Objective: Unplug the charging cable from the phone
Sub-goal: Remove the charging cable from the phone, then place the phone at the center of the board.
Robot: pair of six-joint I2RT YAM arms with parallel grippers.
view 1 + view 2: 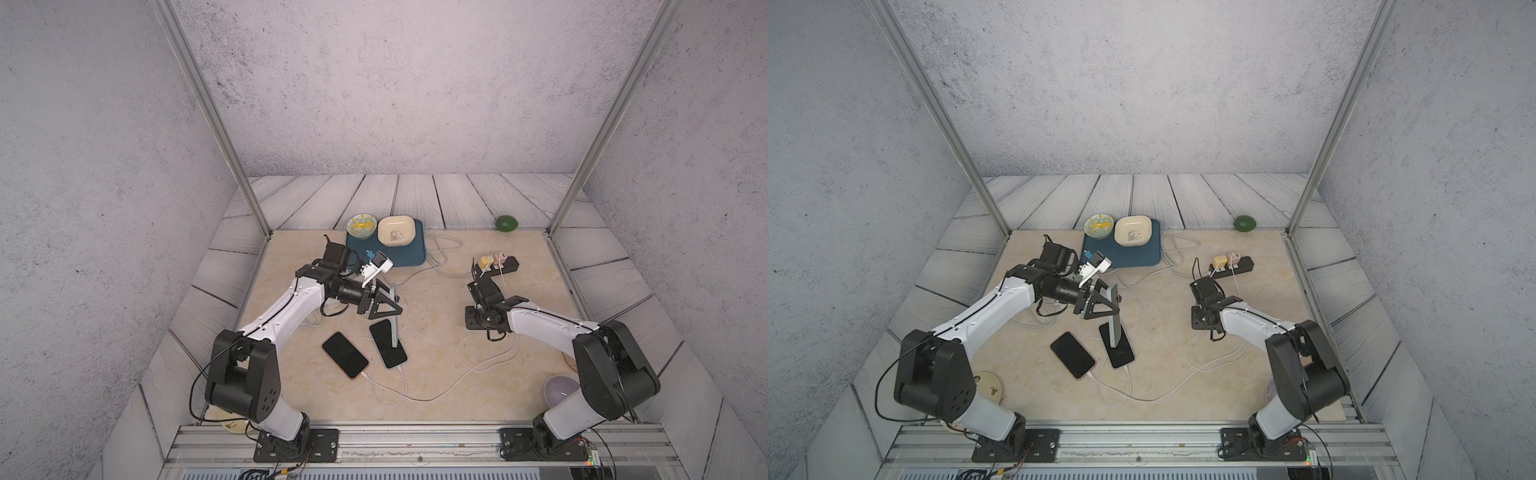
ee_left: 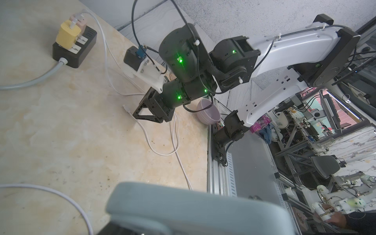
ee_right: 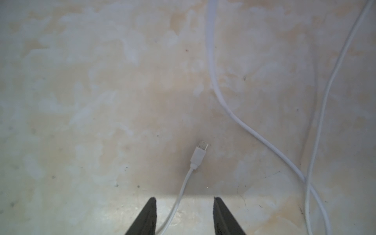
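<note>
My left gripper (image 1: 394, 308) is shut on a grey-blue phone (image 1: 395, 320), holding it on edge above the table in both top views. In the left wrist view the phone's edge (image 2: 193, 207) fills the near part and hides the jaws. No cable hangs from the held phone. The white charging cable's free plug (image 3: 200, 152) lies on the table just ahead of my right gripper (image 3: 184, 201). That gripper is open and low over the table, and the slack cable runs between its fingers. The left wrist view shows the right gripper (image 2: 142, 114) from the side, next to the plug (image 2: 126, 107).
Two more phones (image 1: 345, 354) (image 1: 388, 344) lie flat under the held one, each with a white cable plugged in. A black power strip (image 1: 509, 265) with chargers sits behind the right arm. A blue tray (image 1: 411, 253) with two bowls, a green fruit (image 1: 508, 223) and a purple bowl (image 1: 559, 392) stand around.
</note>
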